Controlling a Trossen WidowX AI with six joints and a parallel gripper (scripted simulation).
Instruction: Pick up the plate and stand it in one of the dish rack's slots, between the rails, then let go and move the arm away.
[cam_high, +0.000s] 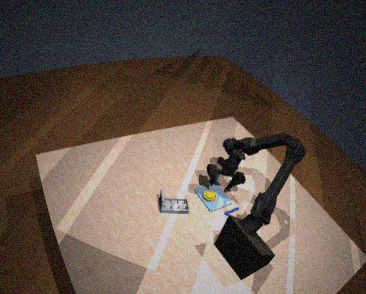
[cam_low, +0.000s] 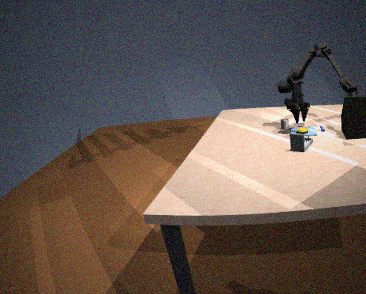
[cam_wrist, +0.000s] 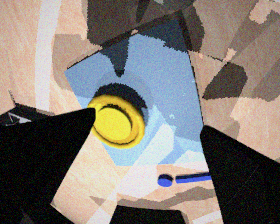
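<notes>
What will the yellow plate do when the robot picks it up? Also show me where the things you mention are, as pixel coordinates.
The yellow plate (cam_high: 210, 195) (cam_low: 302, 130) (cam_wrist: 114, 120) will probably stay stiff, since its round rim looks evenly shaped. It may slip, because its surface looks smooth. Stood on edge, it might roll, as it's round.

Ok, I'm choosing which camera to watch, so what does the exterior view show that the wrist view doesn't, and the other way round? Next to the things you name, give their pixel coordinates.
Only exterior: the grey cylinder (cam_low: 285, 124), a table leg (cam_low: 177, 255) and the black block (cam_low: 354, 120) under the arm.

Only wrist: the ring-shaped rim around the plate's flat centre, made out clearly.

Both: the yellow plate (cam_low: 302, 130) (cam_wrist: 115, 121) on the blue mat (cam_low: 312, 133) (cam_wrist: 170, 85), the small blue object (cam_low: 322, 129) (cam_wrist: 194, 177), the open jaws and the dish rack (cam_low: 297, 143) (cam_wrist: 28, 112), which wrist shows only partly.
</notes>
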